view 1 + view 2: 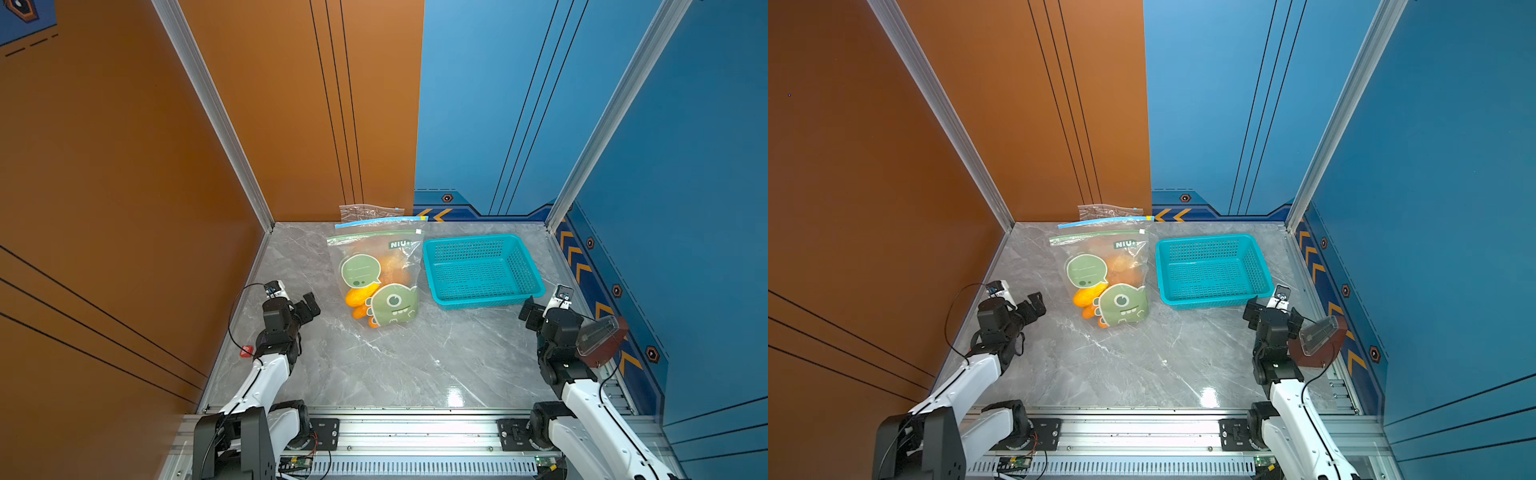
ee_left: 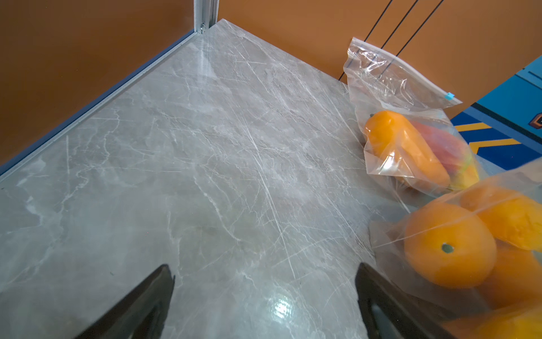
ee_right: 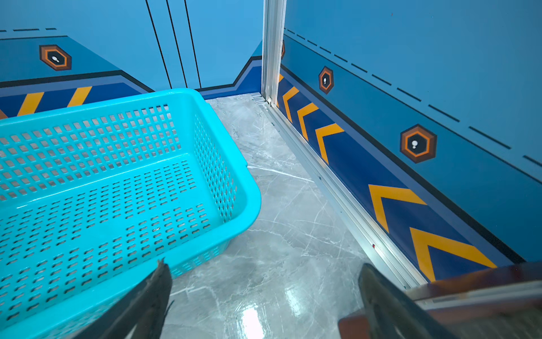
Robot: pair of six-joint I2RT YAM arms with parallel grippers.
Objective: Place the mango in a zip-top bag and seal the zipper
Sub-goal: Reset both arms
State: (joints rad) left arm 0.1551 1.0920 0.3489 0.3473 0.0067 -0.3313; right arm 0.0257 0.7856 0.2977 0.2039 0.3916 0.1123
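Two hazards, larger first: clear bag (image 2: pixel 390 85), zip-top, thin and crumpled, likely to slide along the wall or fold under a pinch, leaving the zipper part open; blue slider (image 2: pixel 449 95) tiny against wide fingers, easy to miss or knock aside.
Marble tabletop (image 1: pixel 395 365): grey, veined, boxed in by orange and blue walls; near half bare.
Teal basket (image 1: pixel 473 240): slotted plastic, nothing inside, far right, just beside the printed bag.
Printed bag (image 1: pixel 376 278): zip-top with a green cartoon monster, oranges inside, lying mid-table directly in front of the clear bag; probably in the way of a straight reach from the near side.
Clear bag position: propped against the orange back wall, slider at one end of the zipper; sealed or not, cannot tell.
Mango (image 2: pixel 407 146): orange with a red flank, apparently already inside the clear bag, low in it, down on the table.
Brown block with clear cover (image 1: pixel 602 340): beside the right arm's wrist; purpose unclear.
Left claw (image 1: pixel 308 308): fingers spread wide, gripping nothing, near the printed bag's near left corner, not touching.
Right claw (image 1: pixel 528 311): fingers spread wide, gripping nothing, just off the basket's near right corner.
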